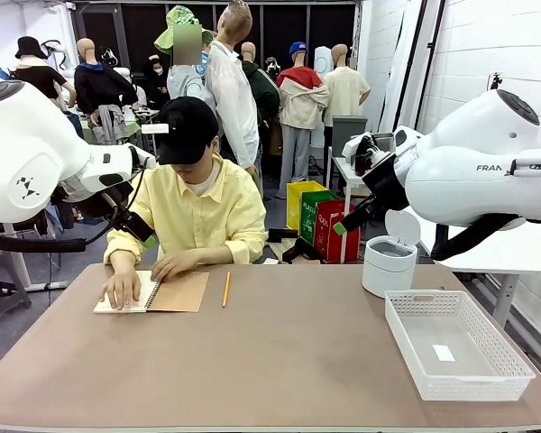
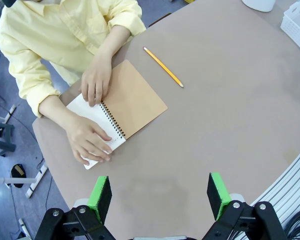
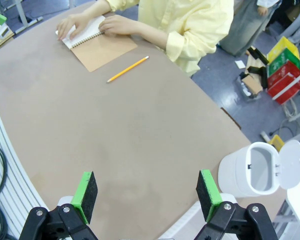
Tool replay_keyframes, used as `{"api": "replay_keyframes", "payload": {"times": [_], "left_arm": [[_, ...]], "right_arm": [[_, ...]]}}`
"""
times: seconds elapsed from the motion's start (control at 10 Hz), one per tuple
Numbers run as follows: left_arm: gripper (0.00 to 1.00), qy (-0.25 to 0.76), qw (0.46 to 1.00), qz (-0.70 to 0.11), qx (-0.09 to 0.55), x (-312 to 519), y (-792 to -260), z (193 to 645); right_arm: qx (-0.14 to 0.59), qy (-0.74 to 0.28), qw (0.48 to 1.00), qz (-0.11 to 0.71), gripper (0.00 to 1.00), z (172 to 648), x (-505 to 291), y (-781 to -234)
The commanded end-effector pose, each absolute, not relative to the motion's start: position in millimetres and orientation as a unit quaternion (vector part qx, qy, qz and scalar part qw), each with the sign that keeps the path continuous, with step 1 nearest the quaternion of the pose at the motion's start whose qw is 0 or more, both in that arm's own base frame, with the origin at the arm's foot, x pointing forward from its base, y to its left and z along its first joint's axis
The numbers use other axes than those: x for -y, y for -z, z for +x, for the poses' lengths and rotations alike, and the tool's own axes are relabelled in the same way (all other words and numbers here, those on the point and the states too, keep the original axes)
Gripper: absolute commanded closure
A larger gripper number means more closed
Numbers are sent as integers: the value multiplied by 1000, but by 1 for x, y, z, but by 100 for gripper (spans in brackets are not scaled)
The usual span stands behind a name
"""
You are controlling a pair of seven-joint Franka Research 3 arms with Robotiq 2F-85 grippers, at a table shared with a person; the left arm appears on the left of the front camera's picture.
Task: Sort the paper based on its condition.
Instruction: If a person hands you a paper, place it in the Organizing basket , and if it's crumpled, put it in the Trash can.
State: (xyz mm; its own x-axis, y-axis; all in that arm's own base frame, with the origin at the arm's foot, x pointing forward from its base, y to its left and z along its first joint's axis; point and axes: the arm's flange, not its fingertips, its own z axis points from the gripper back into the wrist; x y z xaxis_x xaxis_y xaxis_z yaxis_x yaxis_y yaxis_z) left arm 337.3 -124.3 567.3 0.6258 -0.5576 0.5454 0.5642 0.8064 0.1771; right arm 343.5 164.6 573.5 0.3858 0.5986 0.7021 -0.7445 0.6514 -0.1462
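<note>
The left gripper (image 2: pixel 159 195) is held released above the counter (image 2: pixel 230 115), its green pads (image 2: pixel 100 195) set wide apart with nothing between them. Bare brown surface is seen beneath it. Further out, a spiral-bound notebook (image 2: pixel 135 100) with a brown kraft cover is laid open near the counter's far edge. The paper (image 2: pixel 87 112) is seen as a white page lying beside the spiral of that notebook; whether it is bound or loose cannot be told. It is pressed flat by the person's right hand (image 2: pixel 90 142), while the person's left hand (image 2: pixel 95 82) is rested across the spiral and the edge of the brown cover. A yellow pencil (image 2: pixel 162 66) is laid just beside the notebook, apart from it.

The right gripper (image 3: pixel 146 195) is likewise held released over the counter, its pads spread and nothing grasped. Close by, a white bin (image 3: pixel 250 175) is stood at the counter's edge with its flip lid (image 3: pixel 292 162) raised. The pencil and notebook are seen well beyond the right gripper, by the person in a yellow shirt (image 3: pixel 200 25).

In the front view, a white mesh basket (image 1: pixel 478 388) is placed on the robot's right side of the counter, in front of the bin. A tiny white tag (image 1: pixel 443 353) is seen on its floor. Both arms are raised at the sides, well apart from the notebook.
</note>
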Motion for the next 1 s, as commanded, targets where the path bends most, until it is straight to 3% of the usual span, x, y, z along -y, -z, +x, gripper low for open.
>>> {"api": "replay_keyframes", "payload": {"times": [0.0, 0.9], "left_arm": [[0, 312, 901, -4, 301, 124, -568, 337], [0, 312, 901, -4, 301, 124, -568, 337]], "right_arm": [[375, -407, 827, 97, 0, 343, -164, -573], [375, -407, 827, 97, 0, 343, -164, -573]]}}
